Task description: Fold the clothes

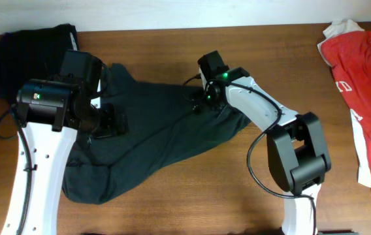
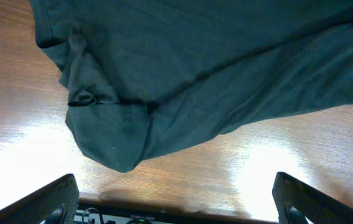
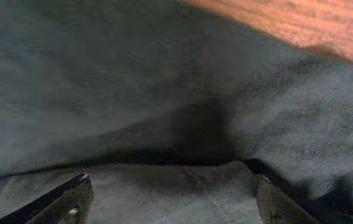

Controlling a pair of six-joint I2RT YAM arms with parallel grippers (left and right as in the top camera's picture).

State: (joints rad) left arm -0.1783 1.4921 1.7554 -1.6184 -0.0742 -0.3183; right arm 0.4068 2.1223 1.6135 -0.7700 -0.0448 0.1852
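Observation:
A large dark grey-green T-shirt lies crumpled on the wooden table, running from the upper middle down to the lower left; no lettering shows. My left gripper is over the shirt's left part. In the left wrist view it is open and empty, with bare wood between the fingers and the shirt's folded edge just beyond. My right gripper is at the shirt's upper right edge. In the right wrist view it is open, low on the shirt, with a raised fold of cloth between its fingers.
A red garment with white print lies along the right edge of the table. A black folded garment sits at the back left corner. Bare wood shows in front of the shirt and between the shirt and the red garment.

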